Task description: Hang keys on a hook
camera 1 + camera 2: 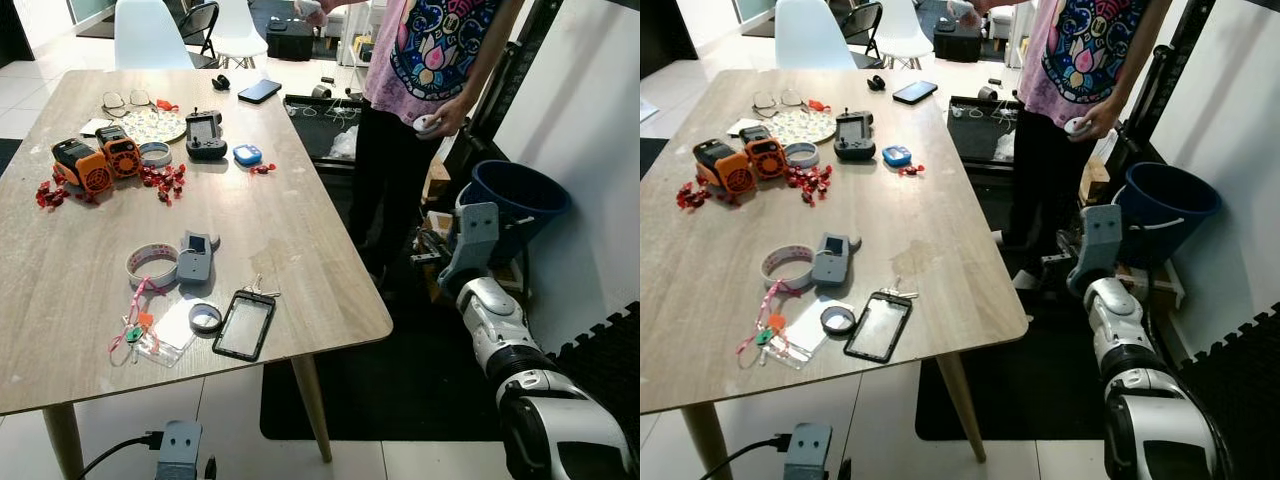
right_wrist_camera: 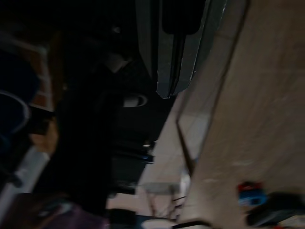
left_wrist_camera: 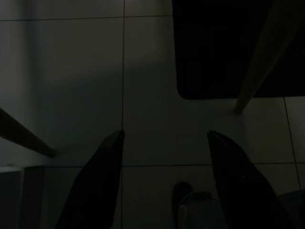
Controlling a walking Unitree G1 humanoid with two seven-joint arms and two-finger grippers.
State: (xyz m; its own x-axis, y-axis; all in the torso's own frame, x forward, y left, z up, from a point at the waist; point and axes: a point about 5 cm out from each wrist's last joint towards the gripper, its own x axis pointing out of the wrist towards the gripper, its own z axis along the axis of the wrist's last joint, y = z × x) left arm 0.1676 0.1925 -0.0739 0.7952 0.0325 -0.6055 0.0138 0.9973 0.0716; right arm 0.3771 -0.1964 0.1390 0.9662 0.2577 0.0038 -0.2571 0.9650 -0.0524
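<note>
Off the worktop's right edge, my right end effector (image 1: 478,235) is raised beside the blue bucket (image 1: 520,200); I cannot tell whether its fingers are parted. My left end effector (image 3: 164,181) hangs idle under the worktop (image 1: 300,230) with its fingers spread wide over floor tiles. The keys (image 1: 262,291) lie near the front edge, touching the top end of a black phone (image 1: 245,325), with a tape roll (image 1: 205,318) just beside it. I see a hook on the side of the grey device. My worry is that a reach from here sweeps the phone off the edge, or snags the lanyard (image 1: 135,320). A person (image 1: 420,90) stands close on the right, within my arm's swing.
</note>
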